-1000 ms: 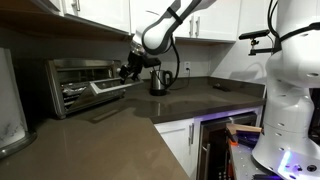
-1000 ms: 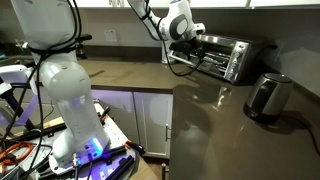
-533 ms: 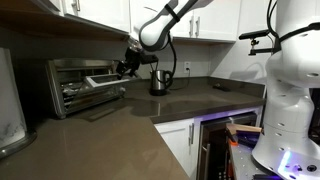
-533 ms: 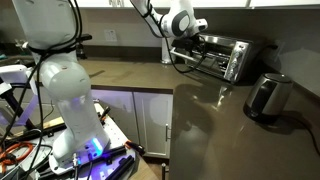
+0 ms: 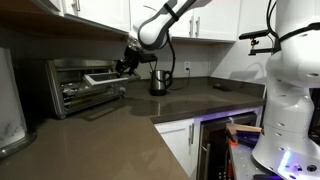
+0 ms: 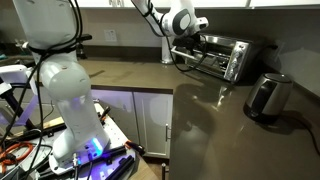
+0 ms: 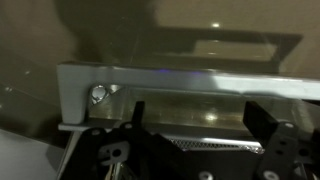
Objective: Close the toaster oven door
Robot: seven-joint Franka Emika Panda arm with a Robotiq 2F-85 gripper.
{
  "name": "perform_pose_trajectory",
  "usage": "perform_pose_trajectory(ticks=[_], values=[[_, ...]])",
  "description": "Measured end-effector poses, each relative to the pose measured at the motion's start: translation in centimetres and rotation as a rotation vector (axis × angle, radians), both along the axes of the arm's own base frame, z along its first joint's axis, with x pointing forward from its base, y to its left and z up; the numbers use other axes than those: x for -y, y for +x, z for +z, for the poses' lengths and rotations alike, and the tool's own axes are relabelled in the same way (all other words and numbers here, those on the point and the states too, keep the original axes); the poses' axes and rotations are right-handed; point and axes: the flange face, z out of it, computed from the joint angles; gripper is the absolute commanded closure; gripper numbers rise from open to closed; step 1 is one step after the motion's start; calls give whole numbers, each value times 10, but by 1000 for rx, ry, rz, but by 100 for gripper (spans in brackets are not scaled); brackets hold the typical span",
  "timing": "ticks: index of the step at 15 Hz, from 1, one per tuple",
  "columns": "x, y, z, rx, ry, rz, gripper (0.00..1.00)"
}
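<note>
The stainless-steel toaster oven [image 5: 75, 88] stands at the back of the dark counter and shows in both exterior views [image 6: 230, 55]. Its glass toaster oven door [image 5: 103, 77] is partly open and tilted up, with the top edge near the oven's upper front. My gripper [image 5: 124, 66] is at the door's top edge, also seen from the other side [image 6: 186, 38]. In the wrist view the silver door frame [image 7: 150, 85] fills the picture, and my gripper [image 7: 198, 112] is open with its two dark fingers both on the same side of the door's handle bar.
A steel electric kettle [image 5: 158, 81] stands on the counter just beside the oven [image 6: 268, 97]. White cabinets hang above. A white robot base [image 5: 290, 90] and a stand with clutter are in front of the counter.
The door has swung up a little but is still only partly open. My gripper has moved up and toward the oven with it.
</note>
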Motion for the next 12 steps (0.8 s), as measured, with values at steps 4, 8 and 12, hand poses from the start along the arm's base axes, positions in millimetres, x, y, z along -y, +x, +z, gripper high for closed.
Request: perform_pose_trajectory(ticks=[4, 8, 12], values=[[1, 6, 5, 11, -8, 9, 0], [4, 14, 6, 17, -19, 17, 0], [6, 20, 10, 28, -25, 17, 0]])
